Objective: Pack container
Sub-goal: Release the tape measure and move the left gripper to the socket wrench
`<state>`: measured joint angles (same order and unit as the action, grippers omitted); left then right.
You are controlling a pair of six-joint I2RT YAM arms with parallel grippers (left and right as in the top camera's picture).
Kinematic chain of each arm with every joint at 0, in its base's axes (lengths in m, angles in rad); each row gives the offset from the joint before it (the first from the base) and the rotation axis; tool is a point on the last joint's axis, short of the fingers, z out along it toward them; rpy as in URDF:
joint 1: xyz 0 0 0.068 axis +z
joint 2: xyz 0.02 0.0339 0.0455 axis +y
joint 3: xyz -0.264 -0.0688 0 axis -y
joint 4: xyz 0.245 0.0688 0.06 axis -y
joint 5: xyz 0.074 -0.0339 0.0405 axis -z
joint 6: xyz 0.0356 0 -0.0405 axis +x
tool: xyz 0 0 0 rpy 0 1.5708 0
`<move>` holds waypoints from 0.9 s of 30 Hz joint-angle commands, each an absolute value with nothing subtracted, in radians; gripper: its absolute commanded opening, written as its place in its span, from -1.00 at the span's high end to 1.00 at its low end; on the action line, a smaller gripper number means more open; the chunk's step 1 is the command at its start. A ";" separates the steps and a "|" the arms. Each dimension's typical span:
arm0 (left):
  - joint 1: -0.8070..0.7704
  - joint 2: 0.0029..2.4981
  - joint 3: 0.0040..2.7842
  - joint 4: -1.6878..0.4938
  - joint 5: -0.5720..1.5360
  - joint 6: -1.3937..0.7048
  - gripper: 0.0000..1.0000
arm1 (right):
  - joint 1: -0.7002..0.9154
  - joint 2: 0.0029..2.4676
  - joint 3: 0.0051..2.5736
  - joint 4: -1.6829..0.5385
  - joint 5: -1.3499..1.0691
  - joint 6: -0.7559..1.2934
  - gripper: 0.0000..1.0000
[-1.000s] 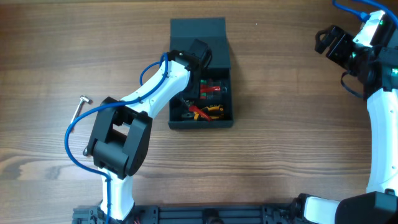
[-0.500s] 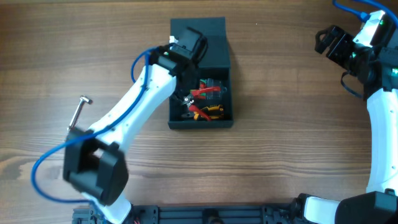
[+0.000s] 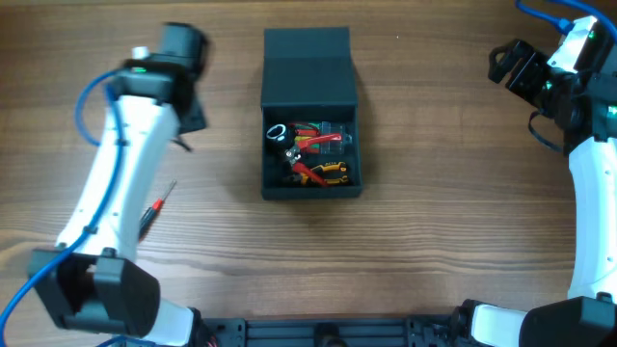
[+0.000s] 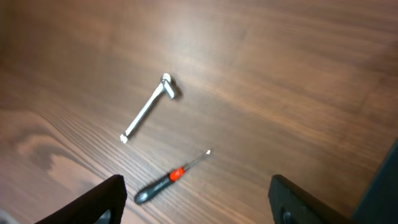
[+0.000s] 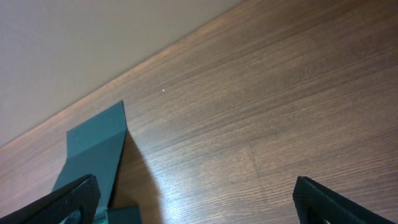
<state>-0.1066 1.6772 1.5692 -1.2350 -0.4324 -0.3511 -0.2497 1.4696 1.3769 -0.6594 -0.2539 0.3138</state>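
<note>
Right wrist view cuts off the container (image 5: 93, 149).

container (image 5: 93, 149) cut by lower edge, wrench (image 4: 148, 112) hidden overhead under left arm (image 3: 116, 164)

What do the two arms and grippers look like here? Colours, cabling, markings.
The two arms match. The left arm and right arm have glossy white link shells with black joint housings. A blue cable runs along each, and a small green light glows near each wrist. The left gripper and right gripper have plain matte black fingers. No readable markings.
</note>
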 commanded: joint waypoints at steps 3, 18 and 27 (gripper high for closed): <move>0.217 1.672 1.546 -1.247 -0.043 -0.010 -0.69 | -0.249 1.470 1.383 -0.659 -0.255 0.317 -0.99; 0.435 1.761 1.492 -1.077 -0.035 0.466 -0.47 | -0.249 1.470 1.383 -0.659 -0.255 0.318 -0.99; 0.436 2.074 1.492 -1.010 -0.048 0.488 -0.38 | -0.249 1.470 1.383 -0.659 -0.255 0.318 -0.99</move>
